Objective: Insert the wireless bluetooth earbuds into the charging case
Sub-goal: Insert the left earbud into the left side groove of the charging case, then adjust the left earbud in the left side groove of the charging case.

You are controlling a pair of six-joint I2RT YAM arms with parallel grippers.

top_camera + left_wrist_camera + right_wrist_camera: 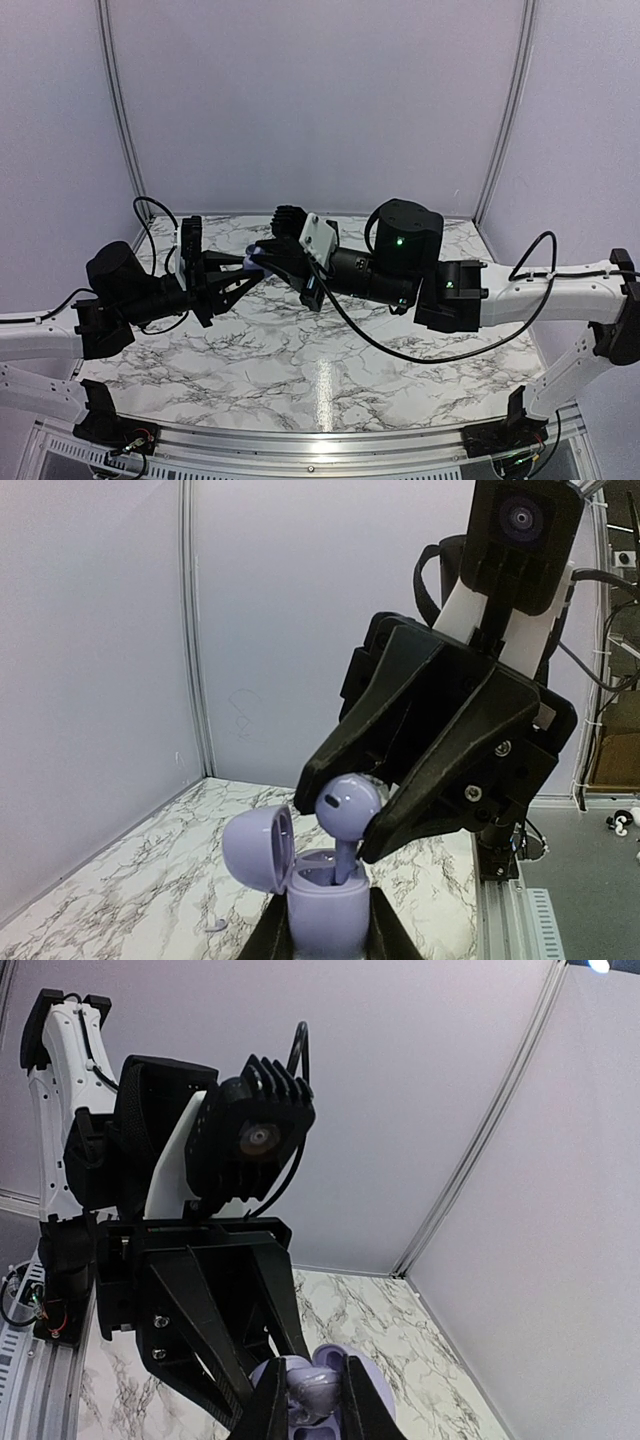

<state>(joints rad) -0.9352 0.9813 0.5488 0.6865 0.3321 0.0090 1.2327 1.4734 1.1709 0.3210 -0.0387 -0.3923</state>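
A pale lilac charging case [328,905] stands upright with its lid [257,848] swung open to the left. My left gripper [328,925] is shut on the case body, one black finger on each side. My right gripper [345,818] reaches in from the upper right, shut on a lilac earbud [348,802]. The bud's stem dips into the case's right-hand socket. In the right wrist view my right gripper [315,1400] pinches the earbud [318,1392] over the case [372,1395]. From above, the left gripper [248,266] and right gripper [275,252] meet at the case [261,260], held above the table.
The marble table [300,360] is ringed by pale walls with corner posts at the back. The other lilac earbud [216,925] lies on the marble below the case. A metal rail [500,920] runs along the table's edge.
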